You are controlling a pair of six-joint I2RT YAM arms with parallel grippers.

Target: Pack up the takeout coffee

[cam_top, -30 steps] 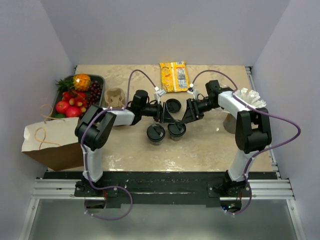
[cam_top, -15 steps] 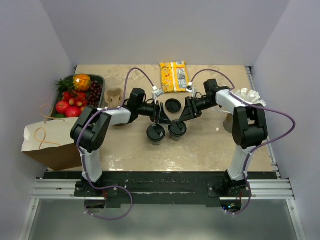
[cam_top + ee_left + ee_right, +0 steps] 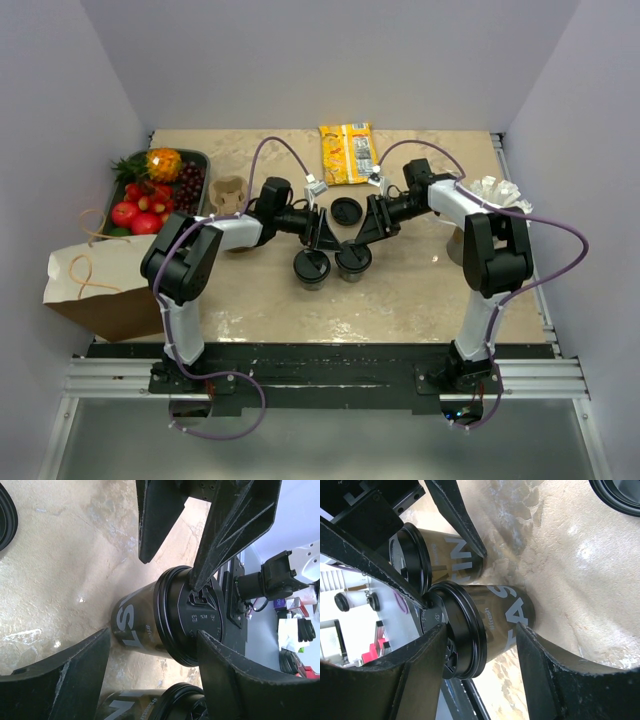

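Two dark takeout coffee cups with black lids stand side by side mid-table, the left cup (image 3: 311, 266) and the right cup (image 3: 353, 258). My left gripper (image 3: 322, 230) and right gripper (image 3: 366, 227) face each other just behind them, both open and holding nothing. In the right wrist view the right cup (image 3: 507, 615) lies between my right gripper's (image 3: 480, 627) spread fingers, apart from the pads, with the left cup (image 3: 450, 555) beyond. The left wrist view frames the right cup (image 3: 175, 617) inside my left gripper (image 3: 152, 635); the right gripper's fingertip (image 3: 200, 580) hangs over its lid.
A loose black lid (image 3: 346, 211) lies behind the grippers. A cardboard cup carrier (image 3: 230, 193) sits beside a fruit tray (image 3: 197, 158) at the left, and a brown paper bag (image 3: 100, 285) lies at the front left. A yellow snack pack (image 3: 347, 152) and white napkins (image 3: 500, 193) are at the back and right.
My right gripper has moved left, closer to the right cup. My left gripper has drawn back slightly to the left. Both cups stand where they were.
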